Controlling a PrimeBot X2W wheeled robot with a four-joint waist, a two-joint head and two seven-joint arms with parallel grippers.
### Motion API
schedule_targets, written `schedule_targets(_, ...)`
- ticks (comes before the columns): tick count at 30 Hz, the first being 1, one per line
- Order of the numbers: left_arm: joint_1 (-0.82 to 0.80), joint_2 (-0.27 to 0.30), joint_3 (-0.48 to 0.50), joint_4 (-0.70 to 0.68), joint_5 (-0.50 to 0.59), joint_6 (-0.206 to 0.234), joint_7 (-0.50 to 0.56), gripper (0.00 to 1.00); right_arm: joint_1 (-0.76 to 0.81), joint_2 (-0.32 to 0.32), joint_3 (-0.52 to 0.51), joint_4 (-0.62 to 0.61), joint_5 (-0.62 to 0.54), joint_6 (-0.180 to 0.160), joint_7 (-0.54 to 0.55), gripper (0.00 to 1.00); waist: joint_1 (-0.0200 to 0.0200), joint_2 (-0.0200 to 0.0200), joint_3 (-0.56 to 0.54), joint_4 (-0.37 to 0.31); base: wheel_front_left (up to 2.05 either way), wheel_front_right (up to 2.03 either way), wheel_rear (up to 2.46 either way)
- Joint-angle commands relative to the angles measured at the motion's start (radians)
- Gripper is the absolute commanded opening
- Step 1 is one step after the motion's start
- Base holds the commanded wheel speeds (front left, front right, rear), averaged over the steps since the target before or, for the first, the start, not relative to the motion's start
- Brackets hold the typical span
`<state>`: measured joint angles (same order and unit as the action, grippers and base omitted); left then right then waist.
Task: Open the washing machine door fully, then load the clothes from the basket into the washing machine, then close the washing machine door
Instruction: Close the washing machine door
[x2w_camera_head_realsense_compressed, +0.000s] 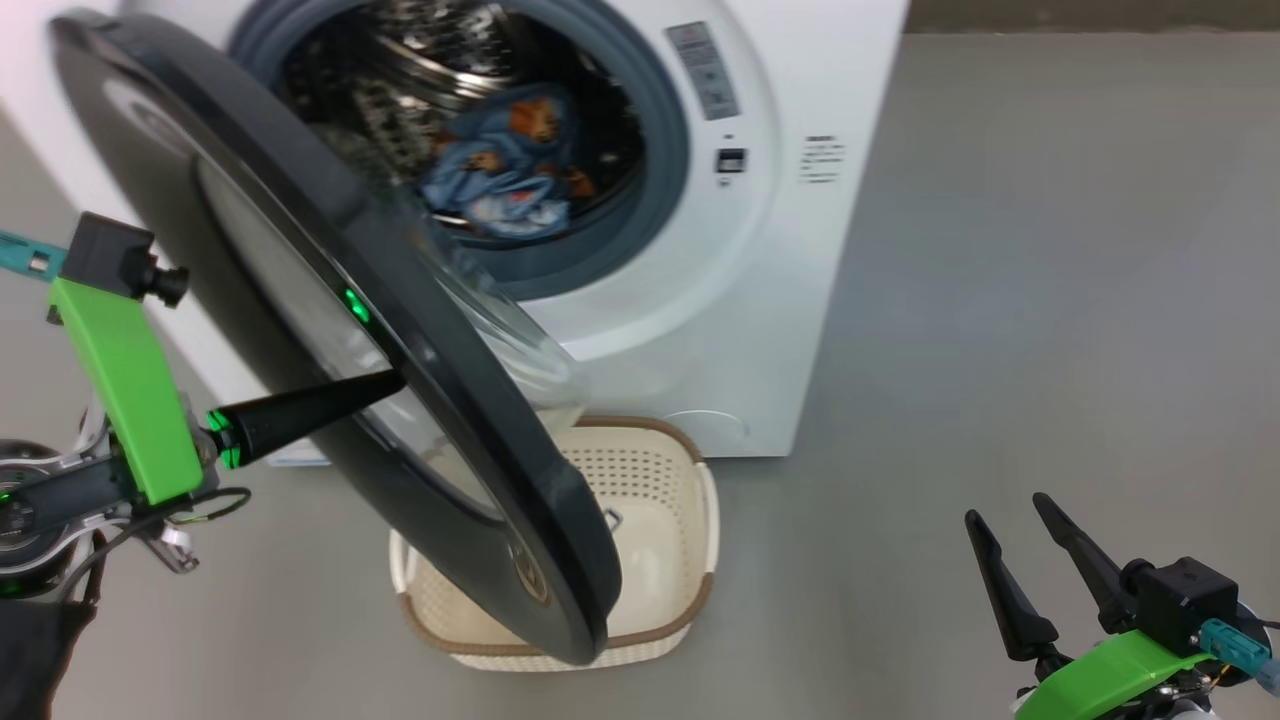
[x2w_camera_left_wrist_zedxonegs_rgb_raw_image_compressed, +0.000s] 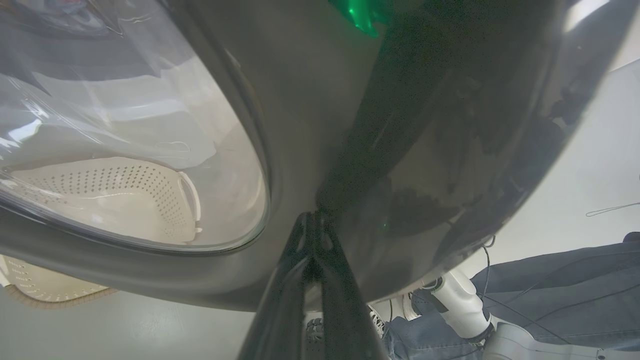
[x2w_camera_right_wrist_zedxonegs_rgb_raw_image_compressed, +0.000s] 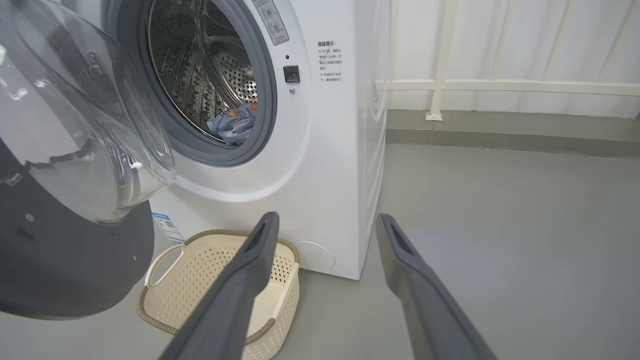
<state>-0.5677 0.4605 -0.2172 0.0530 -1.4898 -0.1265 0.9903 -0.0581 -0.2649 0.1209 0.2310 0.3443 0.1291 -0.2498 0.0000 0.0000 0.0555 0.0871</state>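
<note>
Head view: The washing machine (x2w_camera_head_realsense_compressed: 800, 250) occupies the upper centre of the frame. The washing machine door (x2w_camera_head_realsense_compressed: 400, 330) stands part-way open, swung across the left and centre. The clothes (x2w_camera_head_realsense_compressed: 505, 165) lie inside the drum, upper centre. The basket (x2w_camera_head_realsense_compressed: 660, 470) sits on the floor at lower centre, partly hidden behind the door's lower edge. The left gripper (x2w_camera_head_realsense_compressed: 385, 383), centre left, has its jaws pressed together on nothing, tip against the door's outer face. The right gripper (x2w_camera_head_realsense_compressed: 1005, 508), lower right, has its jaws spread wide and holds nothing.

Left wrist view: The left gripper (x2w_camera_left_wrist_zedxonegs_rgb_raw_image_compressed: 312, 220) rises from bottom centre, jaws closed, tip meeting the glossy black door (x2w_camera_left_wrist_zedxonegs_rgb_raw_image_compressed: 310, 100). The basket (x2w_camera_left_wrist_zedxonegs_rgb_raw_image_compressed: 115, 195) shows through the porthole at left.

Right wrist view: The right gripper (x2w_camera_right_wrist_zedxonegs_rgb_raw_image_compressed: 327, 220) hangs with its jaws wide apart above the floor, well apart from the machine (x2w_camera_right_wrist_zedxonegs_rgb_raw_image_compressed: 325, 165). The door (x2w_camera_right_wrist_zedxonegs_rgb_raw_image_compressed: 65, 250) fills the left edge. The clothes (x2w_camera_right_wrist_zedxonegs_rgb_raw_image_compressed: 232, 125) rest low in the drum. The basket (x2w_camera_right_wrist_zedxonegs_rgb_raw_image_compressed: 200, 280) stands at lower left, just beside the machine's front.
</note>
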Motion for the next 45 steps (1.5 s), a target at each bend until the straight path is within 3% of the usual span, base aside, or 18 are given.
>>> schedule_targets(1,-0.059,0.037,0.039,-0.013,0.011,-0.004,-0.019,0.0,0.004,-0.011,0.017,-0.025,-0.018,0.002,-0.012,1.0,0.0,0.0,0.001,-0.068,0.0,0.0,0.0)
schedule_targets(7,-0.034,0.048,0.035,0.0,0.012,-0.004,-0.052,0.0,0.014,-0.013,0.01,-0.024,-0.016,0.002,-0.012,1.0,0.0,0.0,-0.011,-0.077,0.0,0.0,0.0)
schedule_targets(18,0.057,0.095,0.063,-0.009,0.006,-0.004,-0.115,0.0,0.024,-0.015,0.01,-0.025,-0.018,0.002,-0.012,1.0,0.0,0.0,-0.037,-0.024,0.0,0.0,0.0)
schedule_targets(27,0.18,0.136,0.095,0.0,0.041,-0.004,-0.242,0.0,0.027,-0.016,0.015,-0.026,-0.015,0.002,-0.012,1.0,0.0,0.0,-0.046,-0.016,0.0,0.0,0.0)
schedule_targets(29,0.209,0.139,0.096,0.002,0.048,-0.004,-0.275,0.09,0.028,-0.016,0.015,-0.026,-0.014,0.002,-0.012,1.0,0.0,0.0,-0.048,-0.016,0.0,0.0,0.0)
schedule_targets(32,0.252,0.145,0.092,0.005,0.068,-0.004,-0.334,0.47,0.03,-0.017,0.014,-0.027,-0.013,0.002,-0.012,1.0,0.0,0.0,-0.049,-0.019,0.0,0.0,0.0)
schedule_targets(33,0.266,0.147,0.091,0.005,0.074,-0.004,-0.356,0.77,0.03,-0.017,0.014,-0.027,-0.013,0.002,-0.012,1.0,0.0,0.0,-0.05,-0.021,0.0,0.0,0.0)
schedule_targets(34,0.266,0.147,0.091,0.005,0.074,-0.004,-0.356,0.77,0.03,-0.017,0.014,-0.027,-0.013,0.002,-0.012,1.0,0.0,0.0,-0.05,-0.021,0.0,0.0,0.0)
schedule_targets(35,0.281,0.149,0.09,0.008,0.084,-0.004,-0.384,1.0,0.03,-0.017,0.012,-0.028,-0.013,0.002,-0.012,1.0,0.0,0.0,-0.05,-0.024,0.0,0.0,0.0)
schedule_targets(45,0.436,0.15,0.054,0.021,0.154,-0.004,-0.709,1.0,0.035,-0.021,0.004,-0.031,-0.012,0.002,-0.012,1.0,0.0,0.0,-0.052,-0.081,0.0,0.0,0.0)
